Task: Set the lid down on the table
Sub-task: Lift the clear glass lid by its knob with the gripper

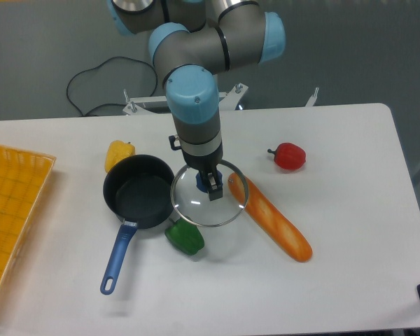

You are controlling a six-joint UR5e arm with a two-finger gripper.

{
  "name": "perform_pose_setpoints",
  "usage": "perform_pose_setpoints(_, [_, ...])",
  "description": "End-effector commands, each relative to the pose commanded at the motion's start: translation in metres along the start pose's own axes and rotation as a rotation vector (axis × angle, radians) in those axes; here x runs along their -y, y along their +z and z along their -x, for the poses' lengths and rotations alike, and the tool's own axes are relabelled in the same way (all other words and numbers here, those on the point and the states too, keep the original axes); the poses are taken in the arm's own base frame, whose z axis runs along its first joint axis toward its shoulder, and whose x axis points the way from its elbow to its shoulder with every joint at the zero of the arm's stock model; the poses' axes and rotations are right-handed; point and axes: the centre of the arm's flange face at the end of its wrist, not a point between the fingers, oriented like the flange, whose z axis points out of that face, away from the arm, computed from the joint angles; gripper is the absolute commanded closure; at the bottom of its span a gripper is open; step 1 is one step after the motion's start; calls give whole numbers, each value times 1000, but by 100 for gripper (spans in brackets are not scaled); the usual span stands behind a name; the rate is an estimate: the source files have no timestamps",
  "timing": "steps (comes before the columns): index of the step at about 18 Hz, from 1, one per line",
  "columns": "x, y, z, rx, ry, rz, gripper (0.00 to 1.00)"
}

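Tool (213, 187) points straight down from the grey-and-blue arm (196, 105), its 2 fingers pinching the small blue knob at the centre of the lid (204, 208). Fingers hide most of the knob; only a sliver of blue shows beside them.

Lid: round clear glass, thin silver rim, held roughly level in the tool. It hangs well above the tabletop (350, 231).

Positions relative to the lid:
- Saucepan (138, 190), dark, blue handle: just left of the lid, its rim meeting or slightly overlapped by the lid's left edge in the image. Pan is open and upright; handle runs down-left toward the near edge.
- Green pepper (185, 238): at the lid's lower-left edge, partly under the rim in the image.
- Baguette (269, 218): just right of the lid, lying diagonally, its upper end against the lid's right rim in the image.
- Yellow pepper (119, 154): upper left, behind the saucepan.
- Red pepper (288, 156): upper right, well apart.
- Yellow-orange mesh tray (14, 210): far left, at the tabletop's edge.
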Motion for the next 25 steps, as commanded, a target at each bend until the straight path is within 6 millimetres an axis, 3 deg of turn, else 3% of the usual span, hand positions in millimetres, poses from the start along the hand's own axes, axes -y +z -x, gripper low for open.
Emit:
perform_pose_setpoints(8, [-10, -1, -1, -1, -18, 3, 35])
perform_pose_setpoints(25, [-6, 6, -7, -10, -47, 0, 35])
